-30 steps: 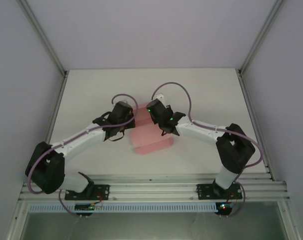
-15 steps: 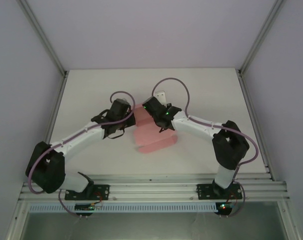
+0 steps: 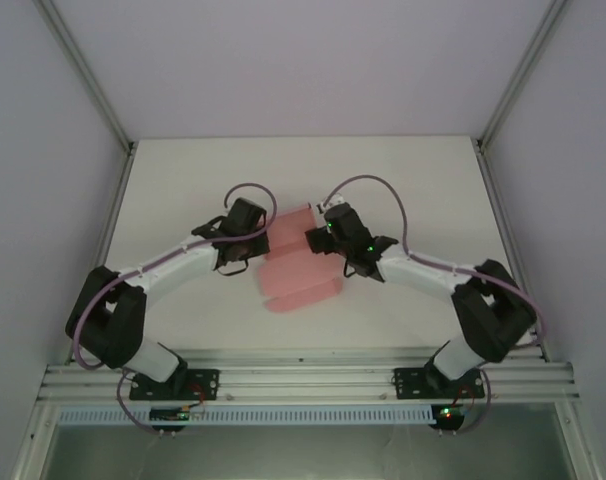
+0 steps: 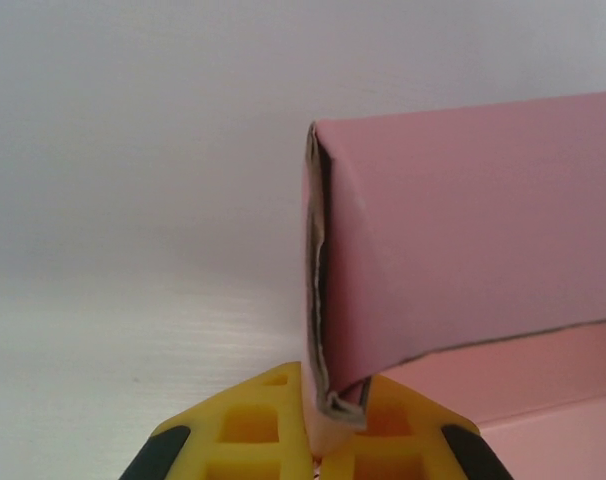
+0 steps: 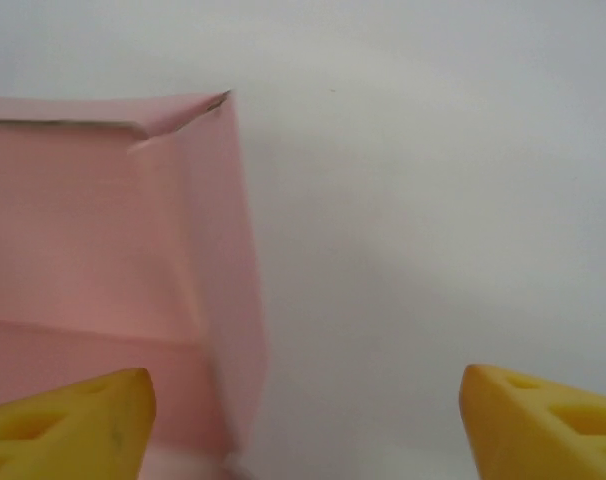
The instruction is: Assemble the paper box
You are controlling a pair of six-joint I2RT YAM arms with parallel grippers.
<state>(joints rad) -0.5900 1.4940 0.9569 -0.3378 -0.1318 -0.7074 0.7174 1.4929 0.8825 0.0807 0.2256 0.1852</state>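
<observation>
The left pincer (image 4: 333, 432) clamps a raised flap of the paper box (image 4: 463, 230); the right pincer (image 5: 303, 395) hangs released beside it. The card looks light and floppy, so it is probably best held near its folds.

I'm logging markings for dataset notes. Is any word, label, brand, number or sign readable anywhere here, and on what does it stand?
None can be read: no text shows.
The pink thin-card paper box is plain in every view, and so is the white table; the left gripper and the right gripper show together only in the top view.
</observation>
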